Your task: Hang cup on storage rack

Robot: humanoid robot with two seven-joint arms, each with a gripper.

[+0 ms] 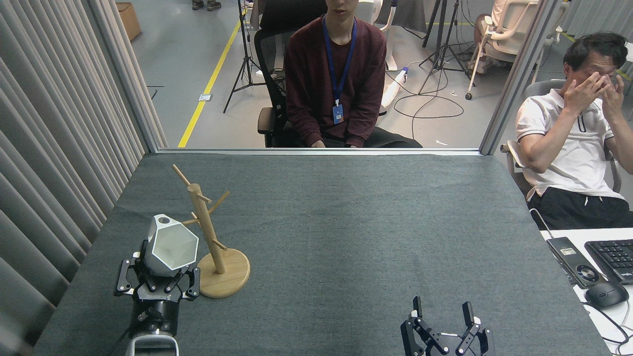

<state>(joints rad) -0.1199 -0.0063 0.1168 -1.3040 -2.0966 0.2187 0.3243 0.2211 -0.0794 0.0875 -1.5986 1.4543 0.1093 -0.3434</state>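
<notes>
One white cup point(169, 246) is seen held in the left gripper, and one wooden storage rack point(210, 237) on one grey table point(346, 222). Two grippers, left point(157, 277) and right point(442, 316), are counted, and two seated people, one keyboard point(612, 257) and one mouse point(606, 294).

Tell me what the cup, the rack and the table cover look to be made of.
The cup: white, matte, faceted; looks like plastic or unglazed ceramic, cannot tell which. The storage rack: light wood, smooth, with faint sheen on its round base. The table cover: dark grey fabric, felt-like weave, no gloss.
</notes>
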